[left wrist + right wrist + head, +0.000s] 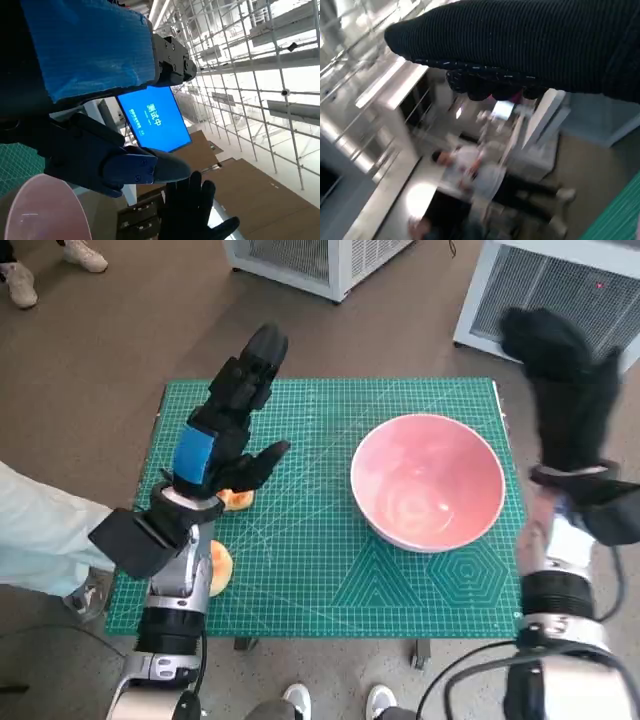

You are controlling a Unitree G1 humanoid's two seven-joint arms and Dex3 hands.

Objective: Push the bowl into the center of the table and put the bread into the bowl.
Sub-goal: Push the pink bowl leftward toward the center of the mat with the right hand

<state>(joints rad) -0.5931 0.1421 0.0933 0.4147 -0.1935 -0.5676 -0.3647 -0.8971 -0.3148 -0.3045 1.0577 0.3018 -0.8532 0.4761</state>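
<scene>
We hold our left robot hand (232, 430) spread over bread (238, 500); our right robot hand (565, 400) hangs spread and empty beside the bowl (428, 481).

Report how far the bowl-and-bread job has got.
Done: nothing clearly. The pink bowl sits empty, right of the mat's middle. In hand: nothing; the left hand hangs open above the bread and the right hand is raised beside the table. Left: push the bowl to the center, then load the bread.

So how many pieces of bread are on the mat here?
2. One bread piece lies just under the left robot hand; the other sits nearer the front edge, partly hidden by the forearm. More could be hidden.
</scene>
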